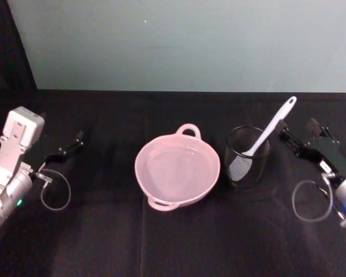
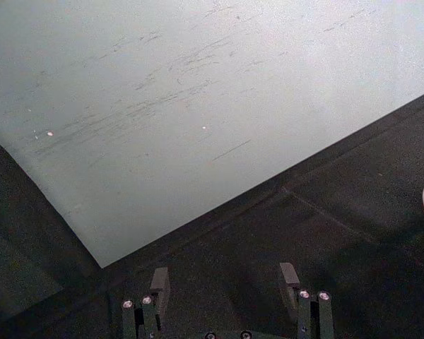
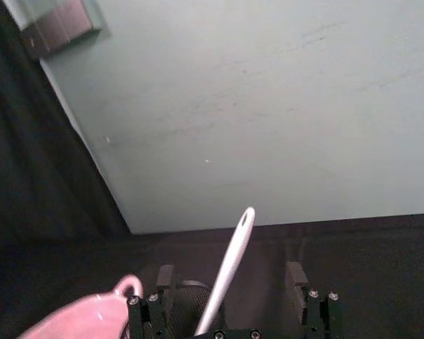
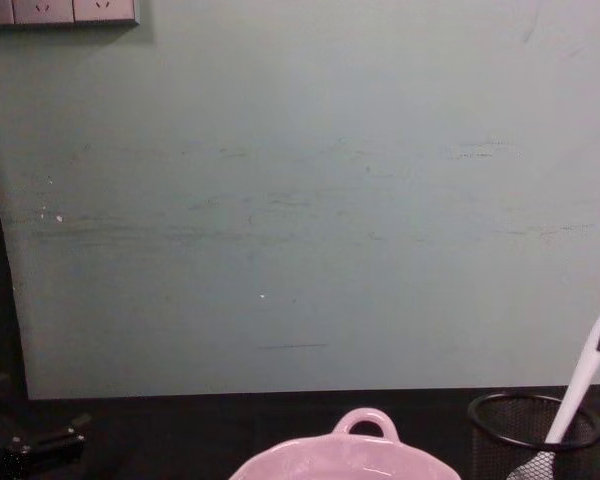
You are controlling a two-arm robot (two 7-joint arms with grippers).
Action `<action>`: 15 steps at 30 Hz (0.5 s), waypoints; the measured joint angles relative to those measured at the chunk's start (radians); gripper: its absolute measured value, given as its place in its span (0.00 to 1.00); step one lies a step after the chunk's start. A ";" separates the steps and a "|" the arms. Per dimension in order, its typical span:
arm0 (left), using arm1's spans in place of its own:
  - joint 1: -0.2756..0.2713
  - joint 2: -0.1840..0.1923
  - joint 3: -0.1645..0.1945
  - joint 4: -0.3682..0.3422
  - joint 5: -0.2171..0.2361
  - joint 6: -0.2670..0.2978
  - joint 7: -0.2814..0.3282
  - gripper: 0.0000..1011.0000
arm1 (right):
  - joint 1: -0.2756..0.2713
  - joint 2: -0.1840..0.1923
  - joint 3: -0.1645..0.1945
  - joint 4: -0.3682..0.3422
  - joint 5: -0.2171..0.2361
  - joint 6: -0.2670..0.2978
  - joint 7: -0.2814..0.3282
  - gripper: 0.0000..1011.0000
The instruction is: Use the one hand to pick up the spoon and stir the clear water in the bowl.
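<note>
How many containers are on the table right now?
2: the pink bowl at the middle of the table, and the black mesh cup beside it on the robot's right, with the spoon standing in it. Nothing seems hidden.

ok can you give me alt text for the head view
A pink bowl of clear water sits mid-table on black cloth. Just right of it, a white spoon stands in a black mesh cup, handle leaning toward the open right gripper. The left gripper rests open at far left.
</note>
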 joint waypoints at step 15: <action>0.000 0.000 0.000 0.000 0.000 0.000 0.000 1.00 | 0.141 -0.111 0.056 0.168 0.281 0.180 0.111 0.99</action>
